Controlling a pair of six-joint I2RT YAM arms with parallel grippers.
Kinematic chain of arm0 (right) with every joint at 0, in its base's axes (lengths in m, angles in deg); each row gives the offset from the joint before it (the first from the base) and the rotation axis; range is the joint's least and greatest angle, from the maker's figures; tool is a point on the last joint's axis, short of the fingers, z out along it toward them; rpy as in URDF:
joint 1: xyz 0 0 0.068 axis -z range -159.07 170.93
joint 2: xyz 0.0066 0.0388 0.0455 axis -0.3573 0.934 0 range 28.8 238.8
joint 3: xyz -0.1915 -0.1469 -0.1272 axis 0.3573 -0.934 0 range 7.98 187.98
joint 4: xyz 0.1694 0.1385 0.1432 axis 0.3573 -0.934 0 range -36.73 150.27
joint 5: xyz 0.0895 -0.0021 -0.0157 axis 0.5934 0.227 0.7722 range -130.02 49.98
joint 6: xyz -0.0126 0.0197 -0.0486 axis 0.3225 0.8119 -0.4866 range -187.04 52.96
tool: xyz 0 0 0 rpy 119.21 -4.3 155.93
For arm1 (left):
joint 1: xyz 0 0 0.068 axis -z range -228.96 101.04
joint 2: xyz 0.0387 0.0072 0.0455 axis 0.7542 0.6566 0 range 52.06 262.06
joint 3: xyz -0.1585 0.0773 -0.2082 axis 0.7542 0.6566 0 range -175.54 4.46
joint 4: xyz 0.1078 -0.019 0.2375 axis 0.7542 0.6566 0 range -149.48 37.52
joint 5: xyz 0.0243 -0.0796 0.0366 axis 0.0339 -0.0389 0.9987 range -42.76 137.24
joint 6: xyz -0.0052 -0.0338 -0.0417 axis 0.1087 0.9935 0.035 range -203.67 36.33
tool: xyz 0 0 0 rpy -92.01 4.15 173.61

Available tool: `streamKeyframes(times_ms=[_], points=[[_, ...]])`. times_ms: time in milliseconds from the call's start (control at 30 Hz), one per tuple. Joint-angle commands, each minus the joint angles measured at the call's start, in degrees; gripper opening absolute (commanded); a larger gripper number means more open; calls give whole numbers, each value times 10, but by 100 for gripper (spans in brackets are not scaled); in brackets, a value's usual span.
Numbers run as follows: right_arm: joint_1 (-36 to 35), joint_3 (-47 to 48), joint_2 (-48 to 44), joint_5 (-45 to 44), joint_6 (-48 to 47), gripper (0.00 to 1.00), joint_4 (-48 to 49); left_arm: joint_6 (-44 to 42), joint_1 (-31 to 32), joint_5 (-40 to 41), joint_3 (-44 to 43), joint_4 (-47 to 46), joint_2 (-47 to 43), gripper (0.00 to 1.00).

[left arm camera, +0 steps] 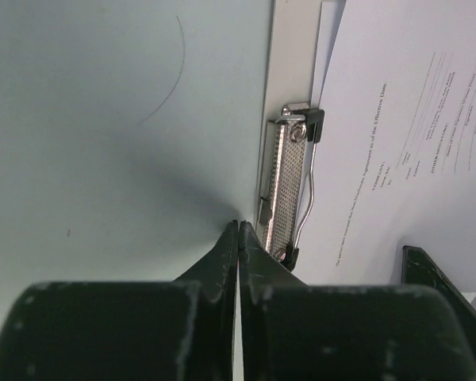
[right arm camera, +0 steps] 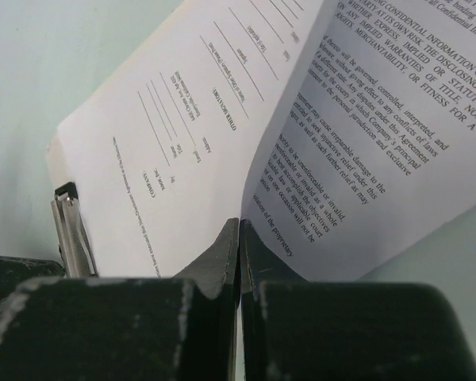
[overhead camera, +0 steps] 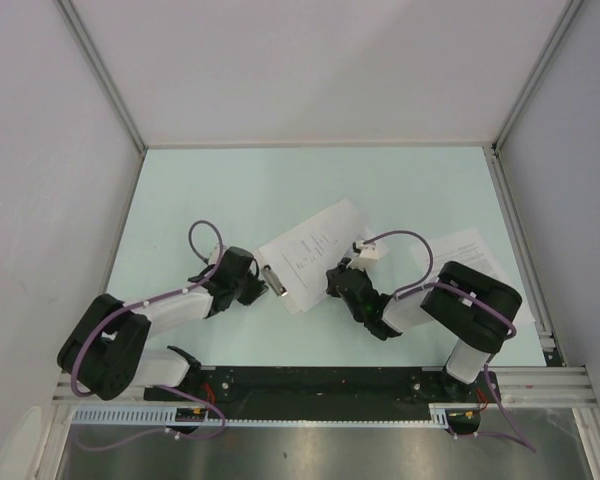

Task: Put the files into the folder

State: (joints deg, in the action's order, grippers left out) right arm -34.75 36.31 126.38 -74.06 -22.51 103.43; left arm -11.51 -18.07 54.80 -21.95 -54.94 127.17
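Top external view: the clipboard lies askew at mid-surface between the two arms, with its clip end toward the left arm.
Clipboard: flat white board (left arm camera: 292,63). Only a narrow bare strip shows along the clip edge, and paper covers the rest.
Clip: silver perforated metal plate with black end caps and a wire lever (left arm camera: 288,186), set on one short edge of the board. Whether it bites down on any paper cannot be told.
Sparsely printed sheet: white (right arm camera: 166,131), with a few short lines of black text and ruled blanks. It lies on the board with one short edge just beside the clip.
Densely printed sheet: white (right arm camera: 373,119), filled with paragraphs of black text, some in capitals. It lies partly under the sparsely printed sheet, whose raised edge bows upward.
Third sheet: white with faint print (overhead camera: 477,250), flat on the surface at the right side, well apart from the clipboard and partly hidden by the right arm.
Left jaws: closed tip to tip with nothing between them. The tips are low over the surface just beside the clip, outside the board's edge.
Right jaws: closed on the raised edge of the sparsely printed sheet.
Surface: pale green (overhead camera: 230,190).
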Motion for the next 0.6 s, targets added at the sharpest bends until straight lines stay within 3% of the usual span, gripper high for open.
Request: streamKeyframes(times_ms=[0,167,333,367,400,467,500,567], points=[[5,27,16,23,-30,0,40,-14,2,19,26,72,10,0],[8,30,17,27,-29,0,33,-24,2,23,19,87,1,0],[18,31,10,55,-23,0,11,-74,-4,32,13,105,-88,3],[17,31,8,66,-19,0,7,-81,-7,33,10,112,-102,31],[17,31,3,74,-9,0,4,-93,-7,40,8,117,-114,45],[19,37,-4,92,11,1,-20,-97,-11,48,-6,142,-128,65],[20,43,-14,100,28,9,-37,-104,-12,50,-14,151,-124,78],[23,65,-26,127,39,18,-101,-113,-13,55,-40,164,-105,87]])
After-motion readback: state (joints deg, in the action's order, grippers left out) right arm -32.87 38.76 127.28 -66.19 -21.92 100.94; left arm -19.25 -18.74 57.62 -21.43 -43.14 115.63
